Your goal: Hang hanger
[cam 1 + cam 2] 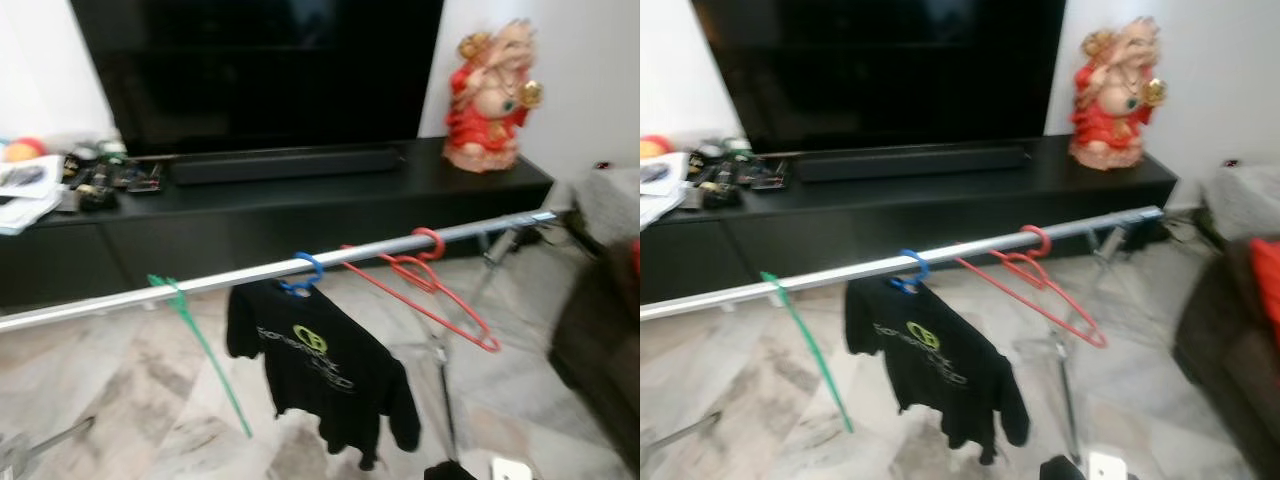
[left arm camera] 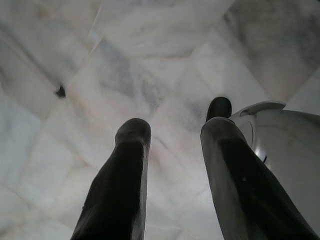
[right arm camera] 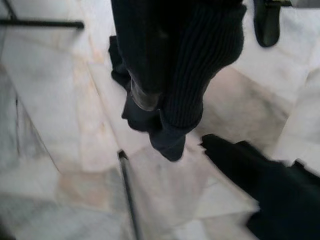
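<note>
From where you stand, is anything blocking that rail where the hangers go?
Nothing visible blocks it. The silver rail already carries a green hanger, a blue hanger holding a black T-shirt, and a red hanger, with bare stretches between them. The right gripper is gripping dark knit fabric; the left gripper points at the floor.

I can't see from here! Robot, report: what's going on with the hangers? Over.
Left gripper open, pointing at the floor. Right gripper wrapped in dark cloth. Green hanger, blue hanger with black T-shirt and red hanger on the rail.

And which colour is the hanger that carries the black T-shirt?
Blue. The hanger holding the black T-shirt shows best in the left eye view.
</note>
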You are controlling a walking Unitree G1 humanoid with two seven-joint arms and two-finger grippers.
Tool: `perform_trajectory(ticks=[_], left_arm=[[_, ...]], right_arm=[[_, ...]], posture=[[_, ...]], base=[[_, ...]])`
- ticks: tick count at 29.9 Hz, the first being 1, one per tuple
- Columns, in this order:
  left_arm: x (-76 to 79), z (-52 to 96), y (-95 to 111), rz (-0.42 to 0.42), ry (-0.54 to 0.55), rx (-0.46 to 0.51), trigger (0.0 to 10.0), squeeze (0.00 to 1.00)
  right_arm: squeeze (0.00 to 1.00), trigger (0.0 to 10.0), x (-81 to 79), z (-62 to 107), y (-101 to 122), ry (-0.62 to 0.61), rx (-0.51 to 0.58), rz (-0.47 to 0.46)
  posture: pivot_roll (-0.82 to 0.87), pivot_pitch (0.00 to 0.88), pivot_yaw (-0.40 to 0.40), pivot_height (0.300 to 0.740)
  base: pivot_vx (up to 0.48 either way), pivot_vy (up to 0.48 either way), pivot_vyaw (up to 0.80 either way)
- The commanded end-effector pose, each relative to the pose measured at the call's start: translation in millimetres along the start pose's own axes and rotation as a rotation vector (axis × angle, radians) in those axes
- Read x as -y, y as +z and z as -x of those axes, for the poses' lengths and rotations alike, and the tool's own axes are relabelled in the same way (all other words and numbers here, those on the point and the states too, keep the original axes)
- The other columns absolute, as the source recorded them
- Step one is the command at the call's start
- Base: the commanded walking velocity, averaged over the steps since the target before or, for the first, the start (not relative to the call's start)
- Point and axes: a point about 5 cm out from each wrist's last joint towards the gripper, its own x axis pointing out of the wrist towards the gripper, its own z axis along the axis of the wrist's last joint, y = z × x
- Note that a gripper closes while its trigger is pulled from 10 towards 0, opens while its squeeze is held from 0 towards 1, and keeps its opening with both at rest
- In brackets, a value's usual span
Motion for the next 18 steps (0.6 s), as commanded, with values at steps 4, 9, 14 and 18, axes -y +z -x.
perform_trajectory(ticks=[4,9,14,18], left_arm=[[-5.3,2.9,-13.1,0.0,0.021,-0.04,10.0,0.0],[-5.9,3.3,-14.4,-0.015,0.021,-0.045,10.0,0.0],[-7.1,3.3,-13.6,-0.024,0.02,-0.045,10.0,0.0],[-7.8,3.1,-11.6,-0.017,0.029,-0.034,10.0,0.0]], right_arm=[[0.0,10.0,-4.3,-1.6,7.8,0.024,0.024,-0.001],[0.0,10.0,-4.8,-1.8,8.2,0.028,0.023,-0.002],[0.0,10.0,-5.7,-1.8,6.9,0.021,0.014,-0.03],[0.0,10.0,-6.0,-1.9,7.0,0.023,0.011,-0.021]], posture=[[0.09,0.0,-0.024,0.74],[0.08,0.0,-0.015,0.74],[0.07,0.0,-0.007,0.74],[0.08,0.0,-0.009,0.74]], base=[[0.0,0.0,0.8],[0.0,-0.366,0.8],[0.0,-0.45,0.12],[0.0,-0.351,0.0]])
